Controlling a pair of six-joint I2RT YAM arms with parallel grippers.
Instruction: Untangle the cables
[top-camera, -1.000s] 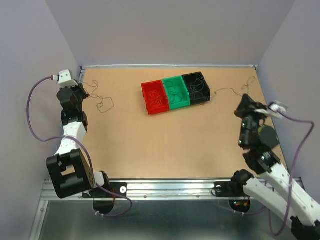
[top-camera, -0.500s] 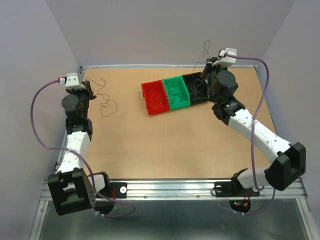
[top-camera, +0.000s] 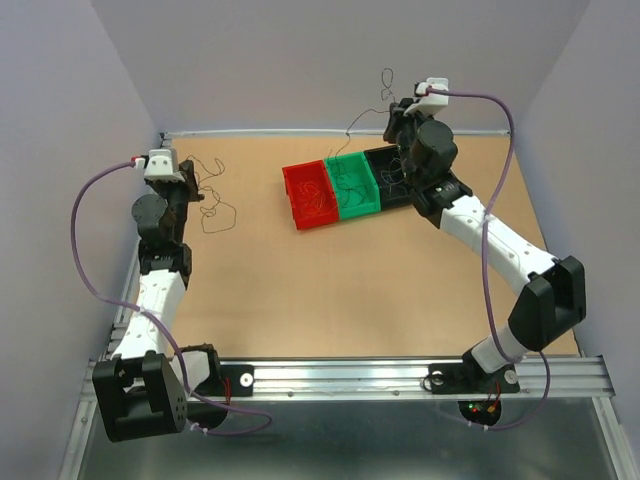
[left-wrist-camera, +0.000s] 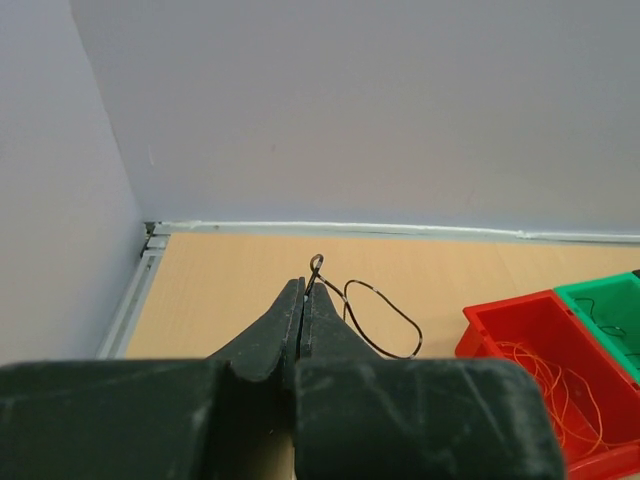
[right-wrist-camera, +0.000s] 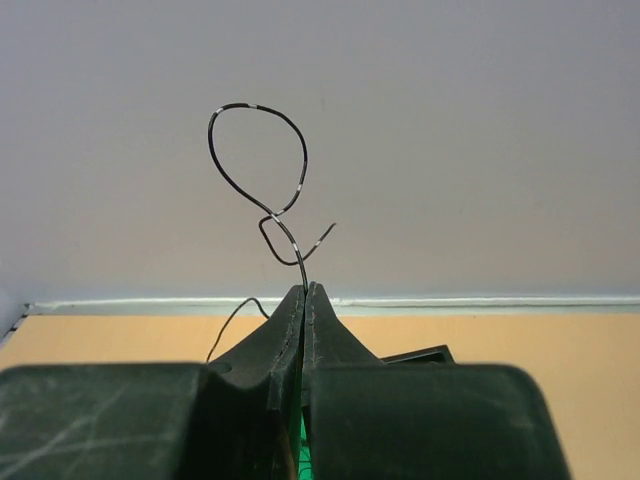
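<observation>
Cables (top-camera: 215, 208) are held 1 per arm: a black wire (right-wrist-camera: 257, 170) is clenched in the right fingers (right-wrist-camera: 292, 312), high near the black bin (top-camera: 378, 155); a 2nd wire (left-wrist-camera: 380, 320) is pinched in the left fingers (left-wrist-camera: 290, 305) over the far-left desk (top-camera: 300, 290). Lowering is best done slowly, so loops are not snagged.

Left wrist view: red plastic bin (left-wrist-camera: 530, 340) cut off by bottom edge, green plastic bin (left-wrist-camera: 610, 305) by right edge. Thin black wire over bench (left-wrist-camera: 400, 310): gripped end hidden between pressed-together jaws of left gripper (left-wrist-camera: 303, 300). Blurred gripper body blocks near bench (left-wrist-camera: 220, 270).

Right wrist view: black plastic bin (right-wrist-camera: 420, 355) mostly hidden behind right gripper (right-wrist-camera: 303, 300). Looped black wire (right-wrist-camera: 300, 260): lower end lost between jaws.

Top view: strands inside bins too thin to separate. Right arm (top-camera: 480, 225) covers part of black bin.
</observation>
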